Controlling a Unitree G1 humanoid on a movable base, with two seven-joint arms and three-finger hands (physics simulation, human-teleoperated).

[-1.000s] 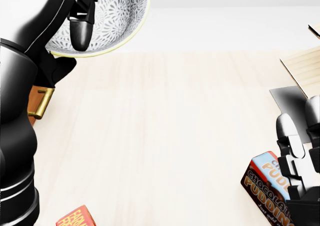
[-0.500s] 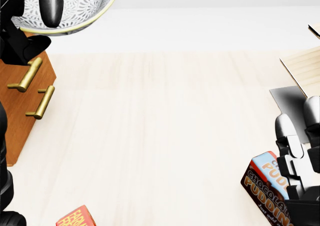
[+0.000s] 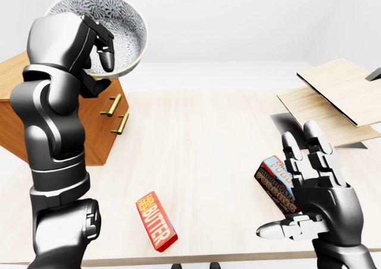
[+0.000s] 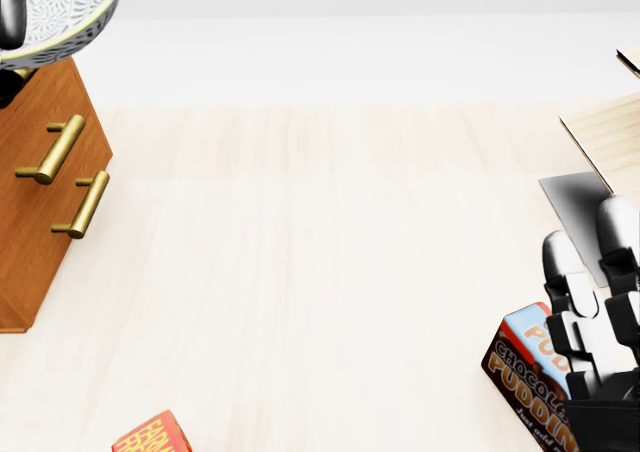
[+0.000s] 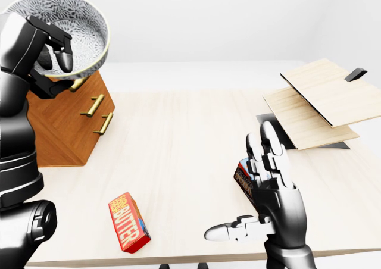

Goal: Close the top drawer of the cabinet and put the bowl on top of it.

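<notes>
The bowl (image 5: 83,28) is held aloft at the upper left of the right-eye view, tilted so that its patterned inside is shown; it is gripped at the rim by the left hand (image 3: 95,58), one finger hooked inside and the others pressed beneath. The bowl is seen over the top of the cabinet (image 5: 59,126), at the edge above the drawer fronts; whether it touches cannot be told. Three brass handles (image 5: 92,105) are set on the cabinet's face, and the drawer fronts appear flush. The right hand (image 3: 315,191) is raised over the table (image 3: 208,144), its fingers spread apart and nothing held; a pudding box (image 3: 275,183) is seen just behind it. A butter box (image 3: 156,220) lies nearer the lower edge; wooden boards (image 3: 339,96) are stacked at the right.
</notes>
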